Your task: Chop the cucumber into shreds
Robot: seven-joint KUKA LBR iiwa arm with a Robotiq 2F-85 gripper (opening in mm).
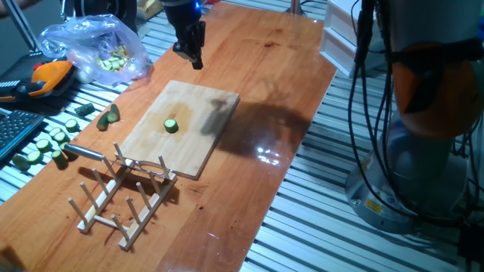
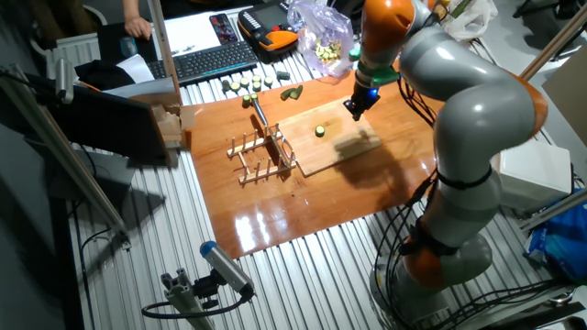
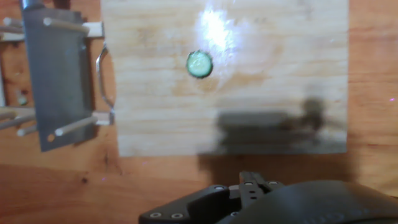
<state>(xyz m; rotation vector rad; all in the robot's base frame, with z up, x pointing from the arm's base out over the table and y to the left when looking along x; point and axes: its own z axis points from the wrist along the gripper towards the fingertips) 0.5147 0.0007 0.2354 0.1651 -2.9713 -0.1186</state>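
Only overhead, knife blade (image 3: pixel 59 74) racked, cucumber (image 3: pixel 199 64) beside

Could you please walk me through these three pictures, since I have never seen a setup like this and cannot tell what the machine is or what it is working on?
The grey and orange machine is a robot arm standing beside a wooden table. Its tip carries a two-finger gripper, which hangs above the table and seems to hold nothing; it is shut.

Two pictures come from fixed cameras on different sides of the table. The third comes from a camera on the hand, looking straight down.

On the table lies a cutting board with one round cucumber slice on it, uncut. Beside the board stands a wooden rack holding a knife. More cucumber chunks and a plastic bag lie at the table's edge.
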